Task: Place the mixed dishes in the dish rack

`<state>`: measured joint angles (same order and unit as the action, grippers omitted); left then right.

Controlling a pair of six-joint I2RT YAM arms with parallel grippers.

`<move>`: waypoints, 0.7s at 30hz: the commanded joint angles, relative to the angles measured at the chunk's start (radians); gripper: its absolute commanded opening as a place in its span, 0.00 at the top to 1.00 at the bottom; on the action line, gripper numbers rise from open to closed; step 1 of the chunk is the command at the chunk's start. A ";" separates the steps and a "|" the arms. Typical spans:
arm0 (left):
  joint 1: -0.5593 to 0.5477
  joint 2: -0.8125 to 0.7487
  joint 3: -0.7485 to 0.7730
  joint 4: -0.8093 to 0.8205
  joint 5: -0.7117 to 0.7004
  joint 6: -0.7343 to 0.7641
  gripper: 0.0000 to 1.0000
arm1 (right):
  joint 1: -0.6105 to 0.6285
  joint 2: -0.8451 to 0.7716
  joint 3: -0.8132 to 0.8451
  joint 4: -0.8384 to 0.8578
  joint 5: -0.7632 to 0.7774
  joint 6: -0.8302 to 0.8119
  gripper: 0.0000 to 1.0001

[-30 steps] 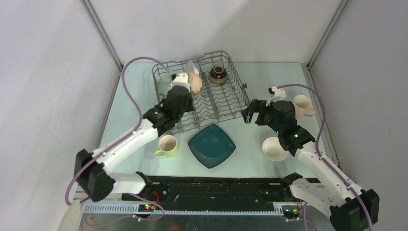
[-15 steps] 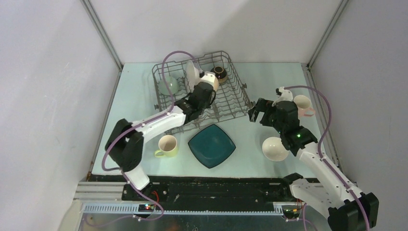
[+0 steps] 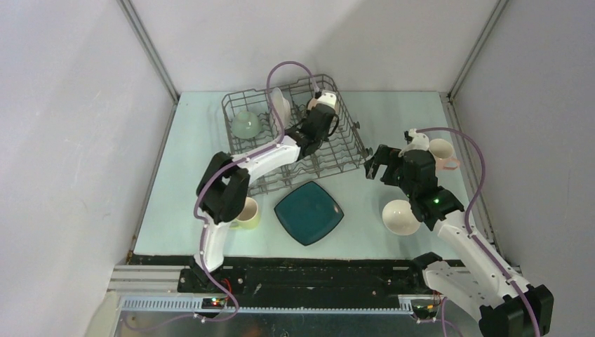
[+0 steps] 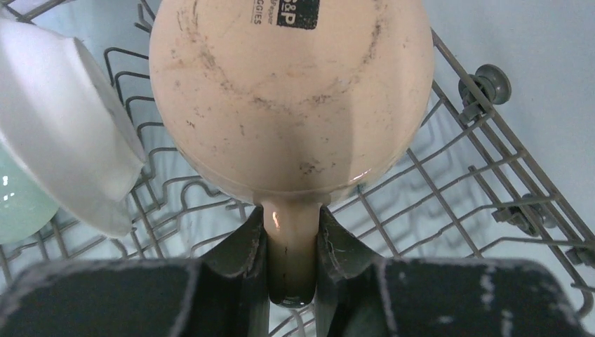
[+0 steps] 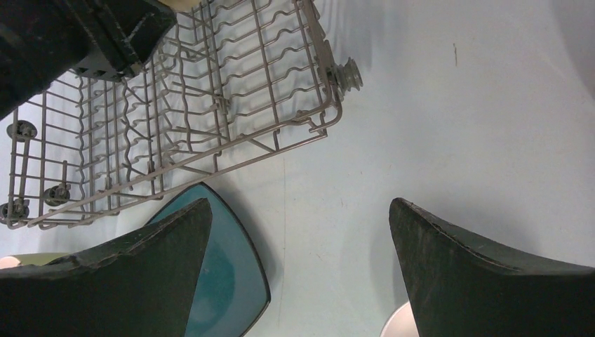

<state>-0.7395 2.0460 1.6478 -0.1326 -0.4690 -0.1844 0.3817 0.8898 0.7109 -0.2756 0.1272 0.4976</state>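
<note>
My left gripper [image 3: 318, 116] reaches into the back right of the grey wire dish rack [image 3: 335, 151]. It is shut on the handle of the tan mug [image 4: 291, 91], whose scuffed base faces the left wrist camera. The mug hangs above the rack's tines. In the rack a white bowl stands on its side beside a pale green bowl [image 3: 247, 125]. On the table lie the dark teal square plate [image 3: 309, 212], a yellow mug [image 3: 247, 214], a white bowl [image 3: 401, 216] and a pink mug [image 3: 442, 154]. My right gripper [image 3: 373, 165] is open and holds nothing, right of the rack.
In the right wrist view the rack's near right corner [image 5: 330, 116] with its small wheel [image 5: 349, 72] lies ahead, and the teal plate [image 5: 231, 281] lies under the left finger. Grey walls close in the table on three sides. The left arm's elbow [image 3: 221, 189] stands over the yellow mug.
My left arm has carried the tan mug from the rack's left middle rightwards and back to its far right corner. The right gripper has drifted slightly right, still open.
</note>
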 commanded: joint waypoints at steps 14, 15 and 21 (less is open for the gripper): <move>0.024 0.276 0.433 -0.111 -0.005 -0.135 1.00 | -0.007 -0.009 -0.008 0.019 0.027 -0.008 0.01; 0.024 0.279 0.434 -0.115 -0.001 -0.136 1.00 | -0.007 -0.008 -0.008 0.019 0.028 -0.008 0.01; 0.051 0.320 0.496 -0.226 0.055 -0.187 1.00 | -0.007 -0.004 -0.009 0.019 0.031 -0.010 0.01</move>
<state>-0.7147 2.3760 2.0407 -0.3649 -0.4343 -0.3103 0.3790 0.8852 0.6991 -0.2752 0.1364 0.4973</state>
